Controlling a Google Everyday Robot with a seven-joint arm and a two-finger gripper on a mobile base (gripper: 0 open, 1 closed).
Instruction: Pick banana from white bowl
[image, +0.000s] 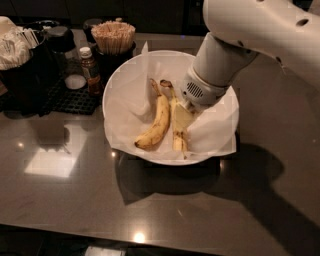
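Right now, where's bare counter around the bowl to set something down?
Bare counter in front of the white bowl and front-left up to the black mat. Crowded: back-left, with sauce bottle, stick cup, napkin caddy. Gripper sits inside the bowl beside the banana; arm overhangs the right side.

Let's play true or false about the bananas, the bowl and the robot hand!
1. The curved banana and the straighter banana both lie in the white bowl. True.
2. The gripper hangs outside the bowl. False: it is down inside the bowl, over the straighter banana.
3. The bowl is lined with blue paper. False: the paper lining is white.
4. A cup of wooden sticks stands beyond the bowl. True.
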